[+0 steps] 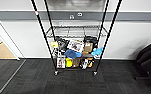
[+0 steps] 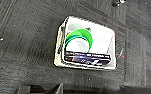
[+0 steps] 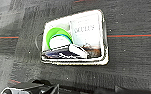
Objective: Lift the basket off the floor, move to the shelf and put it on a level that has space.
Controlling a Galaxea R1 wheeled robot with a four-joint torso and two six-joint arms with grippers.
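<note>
Below both wrists, jaw state: can't tell for either arm, nothing visibly gripped. Both wrist cameras look straight down on the basket [image 2: 87,43], which sits flat on the floor [image 2: 23,42], dark grey carpet tiles, apart from everything else.

Step in hand, as I judge it: the pick. Come down square to the basket, one arm per short end, grip the rim rather than the contents, lift level so nothing tips out.

Basket: small, rectangular, cream, with a worn edge. Loaded: a green round lid-like piece [image 2: 79,37], a dark flat box [image 2: 87,58] along one long side, a pale printed card [image 3: 87,30].

Head view: the shelf [image 1: 76,37] stands ahead against the wall. Its lower tiers are cluttered, while the level [image 1: 77,32] above them looks bare.
</note>
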